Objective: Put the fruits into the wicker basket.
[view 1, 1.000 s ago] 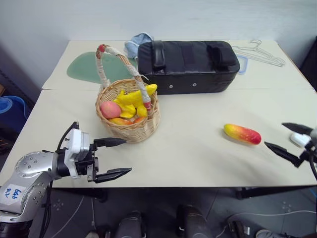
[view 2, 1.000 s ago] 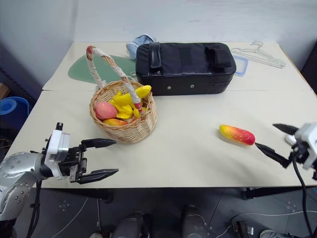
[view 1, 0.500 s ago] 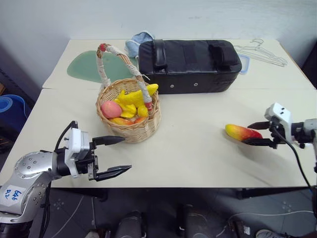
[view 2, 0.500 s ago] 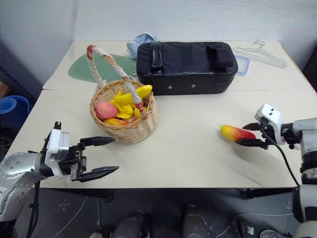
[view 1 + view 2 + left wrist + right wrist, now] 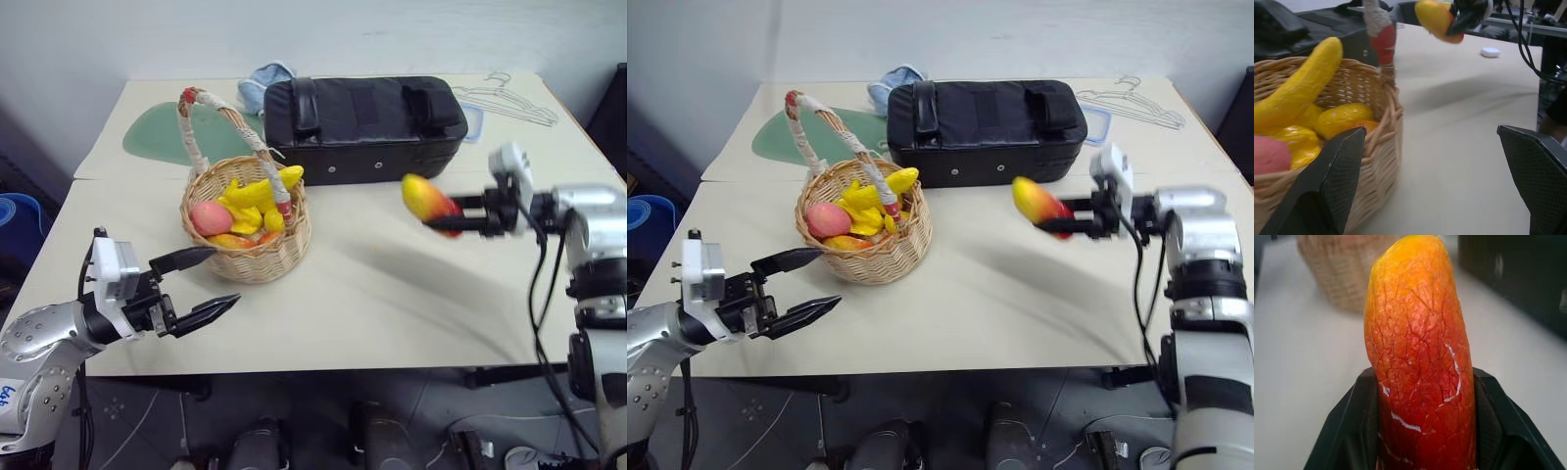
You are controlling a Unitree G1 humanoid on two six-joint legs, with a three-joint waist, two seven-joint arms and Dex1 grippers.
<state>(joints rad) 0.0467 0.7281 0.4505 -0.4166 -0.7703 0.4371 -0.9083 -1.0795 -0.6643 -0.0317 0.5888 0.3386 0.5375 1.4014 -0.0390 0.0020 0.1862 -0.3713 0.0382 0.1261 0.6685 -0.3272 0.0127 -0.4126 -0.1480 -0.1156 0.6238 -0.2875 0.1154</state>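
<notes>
The right tool (image 5: 453,221) is now clamped on the red-to-yellow mango (image 5: 427,200), which a second ago lay on the desk (image 5: 392,294); it has been lifted and carried toward the wicker basket (image 5: 257,257), so the rest of the way and the drop seem left. The left tool (image 5: 201,284) waits with fingers apart beside the basket, which already holds a banana (image 5: 257,191), a pink fruit and other yellow pieces.
</notes>
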